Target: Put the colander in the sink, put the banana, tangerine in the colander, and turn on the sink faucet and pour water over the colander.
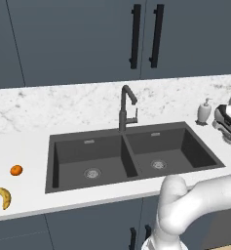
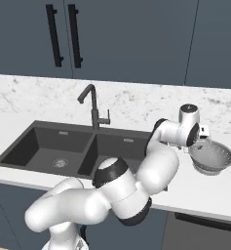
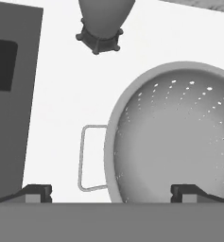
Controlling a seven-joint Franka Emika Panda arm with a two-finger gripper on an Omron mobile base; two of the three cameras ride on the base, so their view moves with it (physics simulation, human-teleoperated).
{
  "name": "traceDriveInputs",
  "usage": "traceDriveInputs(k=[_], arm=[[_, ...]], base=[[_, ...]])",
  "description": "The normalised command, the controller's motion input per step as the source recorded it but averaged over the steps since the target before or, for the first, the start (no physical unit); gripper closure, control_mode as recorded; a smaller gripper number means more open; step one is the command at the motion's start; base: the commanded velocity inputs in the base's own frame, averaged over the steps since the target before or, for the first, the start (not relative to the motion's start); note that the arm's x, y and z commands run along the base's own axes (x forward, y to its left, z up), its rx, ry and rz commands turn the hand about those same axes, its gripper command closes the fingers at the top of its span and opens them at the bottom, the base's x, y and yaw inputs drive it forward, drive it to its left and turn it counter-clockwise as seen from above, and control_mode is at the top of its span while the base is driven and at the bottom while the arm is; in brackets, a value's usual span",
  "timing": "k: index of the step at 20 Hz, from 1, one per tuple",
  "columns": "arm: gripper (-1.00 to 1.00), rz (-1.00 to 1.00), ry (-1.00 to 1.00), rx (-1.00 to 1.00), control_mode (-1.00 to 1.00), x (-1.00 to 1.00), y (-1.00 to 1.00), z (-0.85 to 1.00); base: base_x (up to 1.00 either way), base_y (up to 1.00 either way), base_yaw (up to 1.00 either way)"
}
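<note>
Where jaws gape, perforated colander (round, metal)

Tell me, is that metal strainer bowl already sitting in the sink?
No, the colander stands on the counter right of the sink.

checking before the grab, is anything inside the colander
Nothing visible inside the colander: the hand view shows a bare perforated bowl. The bottom edge of that view cuts off its near part, and the open pincer straddles its rim there.

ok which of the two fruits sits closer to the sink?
The tangerine. It is the small round orange one on the counter left of the sink; the yellow banana lies further left, by the front edge.
</note>
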Motion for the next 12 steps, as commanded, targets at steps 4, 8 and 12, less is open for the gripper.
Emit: traceDriveInputs(k=[4, 8, 12], arm=[[-1.0, 0.0, 0.02, 0.0, -1.0, 0.18, 0.0, -0.31], [-1.0, 0.0, 0.05, 0.01, -1.0, 0.06, -0.02, -0.41], [-1.0, 0.0, 0.01, 0.02, -1.0, 0.15, -0.05, -0.35]], base=[[0.0, 0.0, 0.0], [0.0, 0.0, 0.0], [0.0, 0.0, 0.0]])
